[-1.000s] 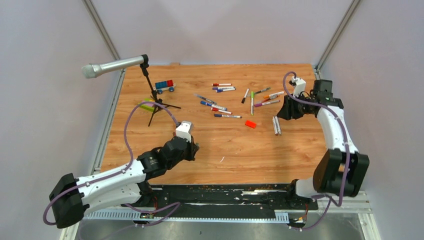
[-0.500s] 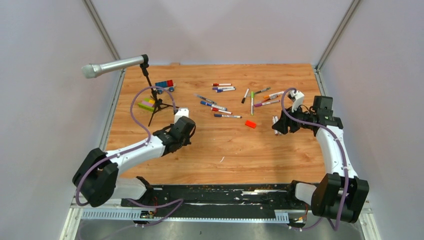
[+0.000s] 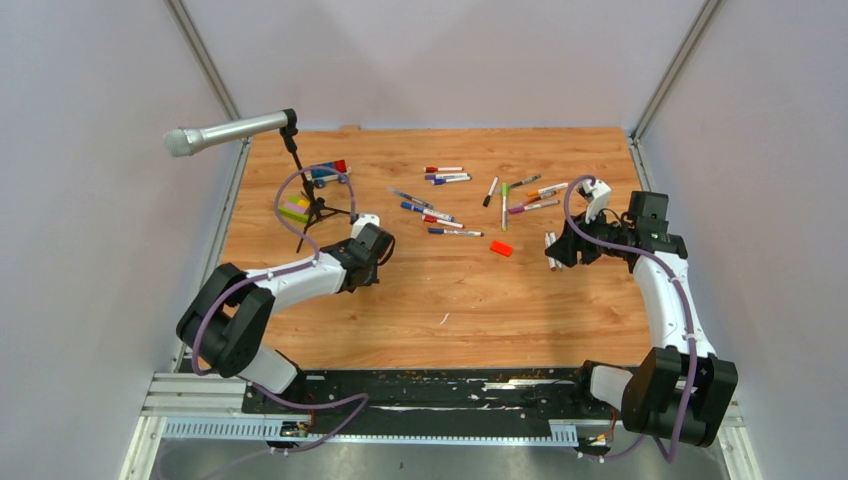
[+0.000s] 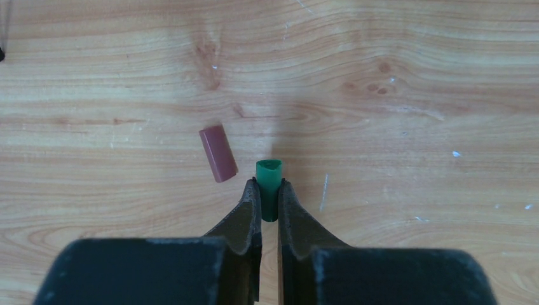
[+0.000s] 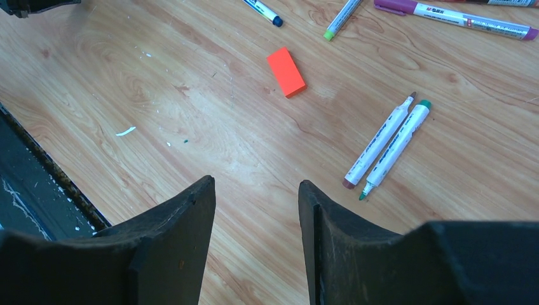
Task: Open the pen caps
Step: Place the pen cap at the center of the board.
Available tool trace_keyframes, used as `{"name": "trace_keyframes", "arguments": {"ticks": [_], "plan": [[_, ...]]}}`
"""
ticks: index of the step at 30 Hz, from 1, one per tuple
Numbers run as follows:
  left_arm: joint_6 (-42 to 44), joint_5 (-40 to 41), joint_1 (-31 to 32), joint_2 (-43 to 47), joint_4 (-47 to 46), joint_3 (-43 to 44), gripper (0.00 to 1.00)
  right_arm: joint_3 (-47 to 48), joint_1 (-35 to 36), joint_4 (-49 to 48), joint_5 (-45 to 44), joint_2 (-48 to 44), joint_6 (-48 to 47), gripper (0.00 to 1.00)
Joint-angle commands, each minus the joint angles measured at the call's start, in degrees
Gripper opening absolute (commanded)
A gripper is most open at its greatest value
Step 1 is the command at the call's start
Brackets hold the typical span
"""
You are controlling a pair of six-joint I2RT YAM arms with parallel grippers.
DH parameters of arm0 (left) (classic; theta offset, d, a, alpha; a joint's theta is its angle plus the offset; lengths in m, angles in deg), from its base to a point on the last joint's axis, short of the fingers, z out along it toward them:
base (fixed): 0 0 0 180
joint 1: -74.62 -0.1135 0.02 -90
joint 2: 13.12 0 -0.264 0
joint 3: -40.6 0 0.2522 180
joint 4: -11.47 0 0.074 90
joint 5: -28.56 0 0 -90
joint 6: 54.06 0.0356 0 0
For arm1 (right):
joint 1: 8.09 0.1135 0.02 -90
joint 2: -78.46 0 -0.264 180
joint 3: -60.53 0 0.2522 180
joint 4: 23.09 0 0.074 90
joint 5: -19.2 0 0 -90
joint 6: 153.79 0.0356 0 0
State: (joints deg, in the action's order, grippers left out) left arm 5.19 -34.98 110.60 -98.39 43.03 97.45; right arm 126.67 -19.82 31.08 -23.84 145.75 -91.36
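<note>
Firstly, two caps show in the left wrist view: a green cap [image 4: 269,173] pinched upright-on between the fingers of the left tool [image 4: 268,190], its open end poking out past the tips, and a brown cap [image 4: 218,153] lying flat on the worktop [image 4: 413,95] just beside it, apart from both fingers. Bare wood surrounds these two on every side. Two pens [image 5: 386,145] lie touching side by side in front of the right tool [image 5: 257,184], one with a brown end and one with a green end, the green one's nib bare. That tool hangs above the wood with its fingers spread and nothing between them. One orange block [image 5: 286,63] lies well apart from the pair, toward the middle. Four more pens reach in at the far edge of the right wrist view. From above, the remaining pens, roughly a dozen though too small to count exactly, are scattered across the far half of the worktop, mostly at its middle and right. One microphone [image 3: 225,132] on a tripod stands at the far left corner, with toy bricks [image 3: 328,172] near its legs. Open wood runs between the two arms along the near half, up to the black rail at the near edge.
</note>
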Motion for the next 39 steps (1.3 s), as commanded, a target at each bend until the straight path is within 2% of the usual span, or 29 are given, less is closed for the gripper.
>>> {"name": "trace_keyframes", "arguments": {"ticks": [1,5,10,17,22,29,34,39], "plan": [[1.06,0.73,-0.85,-1.34,-0.54,2.81,0.14,-0.04,-0.4,-1.91,1.73,-0.98,-1.52,0.51],[1.19,0.92,-0.96,-1.25,-0.36,3.13,0.3,-0.01,-0.4,-1.96,1.73,-0.76,-1.5,0.51],[1.51,0.81,-0.98,-0.05,0.76,3.49,0.41,-0.07,-0.49,-1.84,1.73,-0.65,-1.54,0.51],[1.58,-1.41,-0.95,5.53,2.53,2.92,0.49,-0.18,-0.58,-1.58,2.72,-0.58,-2.04,0.51],[1.57,-6.54,-0.98,13.02,2.76,0.07,0.55,-0.48,-0.53,-1.02,6.15,-0.73,-3.35,0.52],[0.99,-19.57,-1.0,26.71,-3.37,-8.28,0.68,-2.17,-0.45,-0.4,13.07,-1.91,-8.5,0.53],[-1.53,-25.87,-0.94,36.38,-6.81,-13.89,0.74,-2.82,0.68,0.18,16.24,-1.79,-14.75,0.57],[-3.07,-29.4,-0.96,42.81,-6.89,-17.61,0.83,-2.17,4.23,5.68,18.85,-1.28,-33.25,0.61]]}}
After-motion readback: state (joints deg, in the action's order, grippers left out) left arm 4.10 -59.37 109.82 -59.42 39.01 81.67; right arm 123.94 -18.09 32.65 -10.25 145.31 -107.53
